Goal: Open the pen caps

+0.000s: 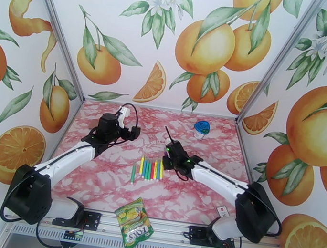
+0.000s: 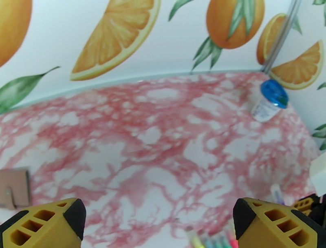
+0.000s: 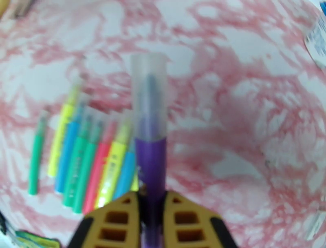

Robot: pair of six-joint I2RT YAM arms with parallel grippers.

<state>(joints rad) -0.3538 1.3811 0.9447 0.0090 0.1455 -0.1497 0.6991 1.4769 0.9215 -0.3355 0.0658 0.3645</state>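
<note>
Gripping a purple pen (image 3: 150,163) by its barrel, the right gripper (image 3: 150,202) is clenched, its jaws hiding the pen's rear end. The pen's cap (image 3: 148,94), frosted and see-through, is still on, with a dark tip blurred inside it. It sits just beside the right end of the row of pens (image 1: 150,168) on the pink marbled table (image 1: 192,198). The row's own caps are too blurred to tell from their barrels. One green pen (image 1: 133,172) lies just left of the row. The left gripper (image 2: 159,220) hangs released beyond the row; its wrist view shows just the row's tips at the bottom edge. A blue-lidded container (image 1: 202,128) stands well beyond the row, rightward. A snack packet (image 1: 134,222) overhangs the table edge nearer than the row.
</note>
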